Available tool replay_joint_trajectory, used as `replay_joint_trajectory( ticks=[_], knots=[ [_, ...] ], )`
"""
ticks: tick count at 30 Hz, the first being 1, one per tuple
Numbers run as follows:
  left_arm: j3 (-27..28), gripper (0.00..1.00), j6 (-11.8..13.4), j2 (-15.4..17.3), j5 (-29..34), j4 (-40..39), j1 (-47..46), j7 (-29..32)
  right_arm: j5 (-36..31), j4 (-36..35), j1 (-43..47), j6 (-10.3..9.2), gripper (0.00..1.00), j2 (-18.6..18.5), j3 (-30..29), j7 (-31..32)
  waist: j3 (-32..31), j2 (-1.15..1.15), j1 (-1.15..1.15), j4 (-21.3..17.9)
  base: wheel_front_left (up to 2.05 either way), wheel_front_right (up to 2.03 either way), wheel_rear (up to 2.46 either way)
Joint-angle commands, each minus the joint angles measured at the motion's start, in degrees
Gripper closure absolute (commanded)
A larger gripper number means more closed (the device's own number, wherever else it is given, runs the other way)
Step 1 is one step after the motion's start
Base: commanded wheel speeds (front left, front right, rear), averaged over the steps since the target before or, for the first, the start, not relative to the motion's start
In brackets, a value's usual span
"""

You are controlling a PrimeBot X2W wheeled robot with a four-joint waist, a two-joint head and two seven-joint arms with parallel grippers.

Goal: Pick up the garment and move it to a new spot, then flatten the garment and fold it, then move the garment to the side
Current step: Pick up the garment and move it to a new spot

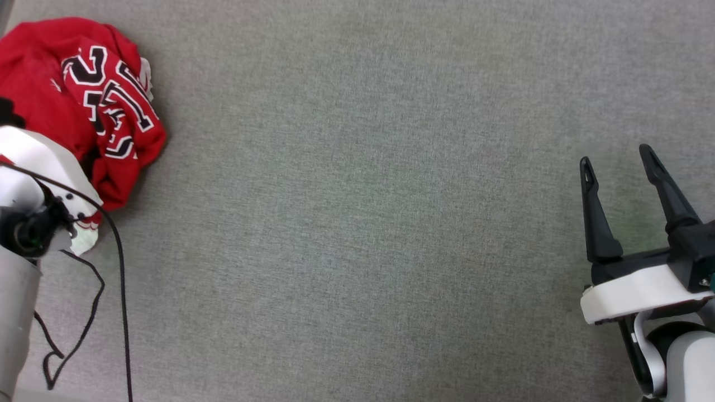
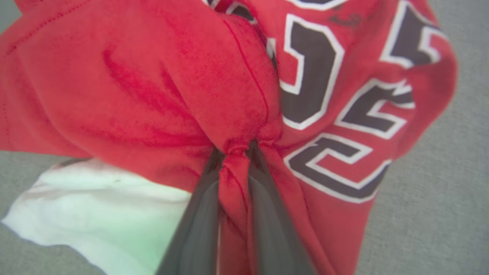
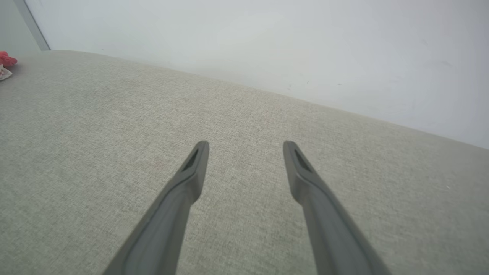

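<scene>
The garment (image 1: 84,95) is a crumpled red jersey with black, white-outlined lettering, bunched at the far left of the grey surface. In the left wrist view my left gripper (image 2: 233,151) is shut on a pinched fold of the garment (image 2: 153,95), red cloth squeezed between its two dark fingers; a white sleeve (image 2: 95,206) hangs at lower left. In the head view the left arm's white wrist covers the garment's lower edge and hides the fingers. My right gripper (image 1: 614,162) stands open at the lower right, far from the garment, its fingers (image 3: 191,175) apart over bare fabric.
A black cable (image 1: 117,268) loops down from the left wrist along the left edge. The grey fabric surface (image 1: 363,223) stretches wide between the two arms. In the right wrist view a pale wall (image 3: 267,46) rises behind the surface.
</scene>
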Motion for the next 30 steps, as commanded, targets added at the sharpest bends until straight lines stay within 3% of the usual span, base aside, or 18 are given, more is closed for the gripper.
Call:
replay_joint_trajectory(
  ticks=[1, 11, 16, 22, 30],
  knots=[
    [-1.1, 1.00, 0.0, -1.7, 0.6, 0.8, 1.5, -1.3, 0.5, 0.2, 0.5, -0.04, 0.00, 0.0, -0.1, -0.5, -1.6, 0.00, -0.01, 0.3, 0.00, 0.00, 0.00],
    [0.7, 1.00, 0.6, -3.2, 4.4, 2.6, 1.3, -25.0, 3.6, 3.0, 3.5, -0.04, 0.00, 0.0, -0.7, -2.2, -12.6, 0.00, -0.01, 1.8, 0.00, 0.00, 0.00],
    [0.1, 1.00, 2.2, -4.1, 7.4, 0.8, 2.3, -34.3, 5.8, 3.9, 5.5, -0.04, 0.00, 0.0, -1.5, -3.0, -18.4, 0.00, -0.01, 2.1, 0.00, 0.00, 0.00],
    [-0.2, 1.00, 4.7, -5.1, 10.0, -4.9, 4.4, -38.9, 7.4, 4.4, 7.7, -0.04, 0.00, 0.0, -2.0, -3.1, -23.4, 0.00, -0.01, 0.7, 0.00, 0.00, 0.00],
    [-1.8, 1.00, 7.5, -7.7, 11.8, -17.2, 9.7, -39.3, 9.8, 4.8, 10.3, -0.04, 0.00, 0.0, -2.2, -3.7, -26.6, 0.00, -0.01, -3.8, 0.00, 0.00, 0.00]
  ],
)
